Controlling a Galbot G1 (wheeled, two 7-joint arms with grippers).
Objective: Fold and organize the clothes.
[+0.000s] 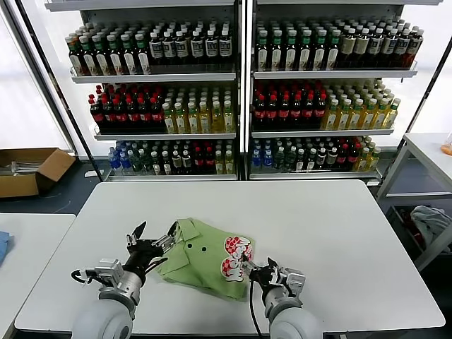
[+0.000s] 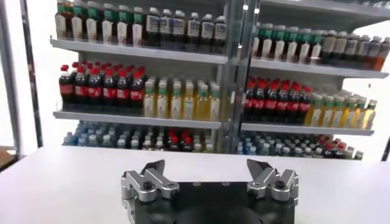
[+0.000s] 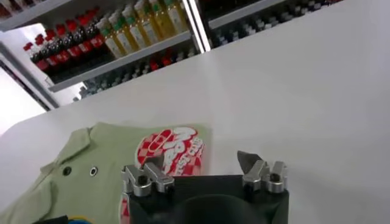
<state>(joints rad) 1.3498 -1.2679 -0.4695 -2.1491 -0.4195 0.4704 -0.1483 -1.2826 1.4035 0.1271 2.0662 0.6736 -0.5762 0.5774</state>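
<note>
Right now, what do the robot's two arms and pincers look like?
Both arms end in rounded grey wrist housings. The left pincer has black fingers on a silver-grey metal mount, with a black cable looping beside it. The right pincer is alike, with a black cable hanging below. Up close, silver knuckle blocks carry dark screws on a black body.

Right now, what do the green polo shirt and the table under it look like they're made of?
Green polo shirt: soft matte fabric, probably cotton knit; it lies folded, rumpled and creased, with small dark buttons and a red-and-white chest print.
White table: smooth, hard, faintly glossy top, likely laminate or painted board; the exact material is not visible.
</note>
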